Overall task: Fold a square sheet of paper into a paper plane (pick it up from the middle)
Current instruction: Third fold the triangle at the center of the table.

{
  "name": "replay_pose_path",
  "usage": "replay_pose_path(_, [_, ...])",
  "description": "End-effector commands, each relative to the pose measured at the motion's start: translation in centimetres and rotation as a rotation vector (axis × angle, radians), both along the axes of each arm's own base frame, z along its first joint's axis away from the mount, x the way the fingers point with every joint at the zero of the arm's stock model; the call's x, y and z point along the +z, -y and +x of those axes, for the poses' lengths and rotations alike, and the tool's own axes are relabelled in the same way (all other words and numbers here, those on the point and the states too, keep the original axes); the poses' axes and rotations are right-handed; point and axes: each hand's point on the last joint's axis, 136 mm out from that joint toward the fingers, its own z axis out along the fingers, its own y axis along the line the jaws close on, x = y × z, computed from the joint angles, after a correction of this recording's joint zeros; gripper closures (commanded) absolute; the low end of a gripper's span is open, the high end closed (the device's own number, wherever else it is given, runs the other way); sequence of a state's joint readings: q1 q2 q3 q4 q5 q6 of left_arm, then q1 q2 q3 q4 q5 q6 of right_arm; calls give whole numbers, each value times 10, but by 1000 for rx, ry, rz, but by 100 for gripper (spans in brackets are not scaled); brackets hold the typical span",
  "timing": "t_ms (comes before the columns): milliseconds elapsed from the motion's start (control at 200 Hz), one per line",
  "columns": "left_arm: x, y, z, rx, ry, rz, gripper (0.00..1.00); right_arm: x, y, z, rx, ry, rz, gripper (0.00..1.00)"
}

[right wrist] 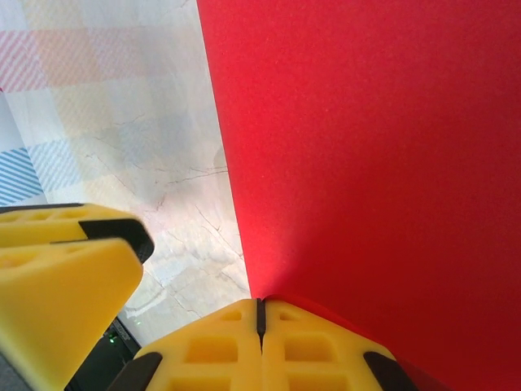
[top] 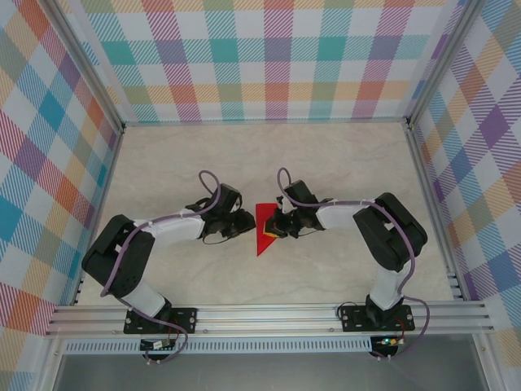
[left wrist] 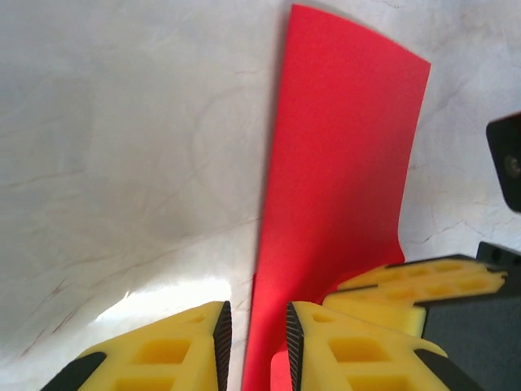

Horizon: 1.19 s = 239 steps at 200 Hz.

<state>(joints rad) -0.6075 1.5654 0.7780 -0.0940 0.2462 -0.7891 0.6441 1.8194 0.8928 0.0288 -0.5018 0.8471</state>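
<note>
The red paper point(top: 264, 226) was right in the middle of the pale marbled table point(top: 342, 163), caught between the two arms. From above it showed as a narrow wedge, with its broad end toward the far side and its point toward the near rail point(top: 269, 314). The left gripper point(top: 247, 224) was at its left edge and the right gripper point(top: 279, 226) was hard against its right edge.

On the right wrist camera, the right gripper point(right wrist: 260, 303) was fully closed, yellow fingertips pressed together. The red paper point(right wrist: 366, 147) came straight out of that seam, so it was pinched there. A yellow finger point(right wrist: 65, 269) of the left gripper sat just to the left.

On the left wrist camera, the left gripper point(left wrist: 258, 309) had its jaws only a little apart. The red paper point(left wrist: 342, 163) ran on edge through that slot, brushing the right-hand pad, while a sliver of table showed beside the left-hand pad. It was a loose straddle, not a clamp. Further right, the right gripper's fingers point(left wrist: 423, 281) held the sheet's curled near edge.
</note>
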Motion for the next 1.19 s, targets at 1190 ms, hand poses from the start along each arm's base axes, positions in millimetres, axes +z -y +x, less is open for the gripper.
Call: replay_pose_path(1190, [6,47,-55,-184,-39,-206,79,-3,-11,3,94,24,-8,100])
